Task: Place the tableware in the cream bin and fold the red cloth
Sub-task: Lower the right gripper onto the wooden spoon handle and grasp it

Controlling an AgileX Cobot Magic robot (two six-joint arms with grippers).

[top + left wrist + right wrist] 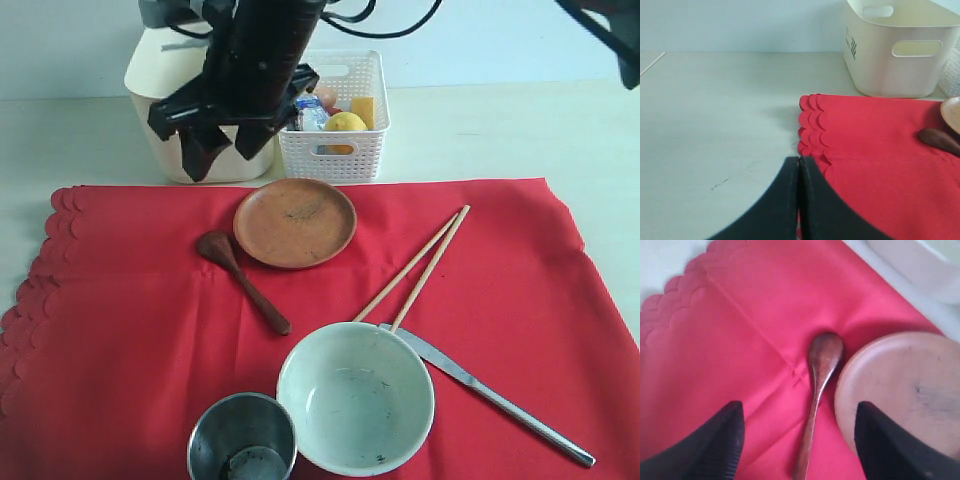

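The red cloth (130,330) lies spread flat, carrying the brown plate (295,222), dark wooden spoon (245,280), chopsticks (415,265), steel knife (490,395), pale green bowl (355,395) and steel cup (243,440). Behind it stands the cream bin (150,90). My right gripper (222,165) hangs open above the spoon (825,352), its fingers straddling the handle, with the plate (905,385) beside one finger. My left gripper (799,159) is shut and empty, raised by the scalloped edge of the cloth (880,165), facing the bin (900,65). It is out of the exterior view.
A white perforated basket (345,150) holding a lemon (345,123) and other food stands right of the cream bin. Bare pale table (715,125) stretches left of the cloth. A dark arm part (605,30) crosses the top right corner.
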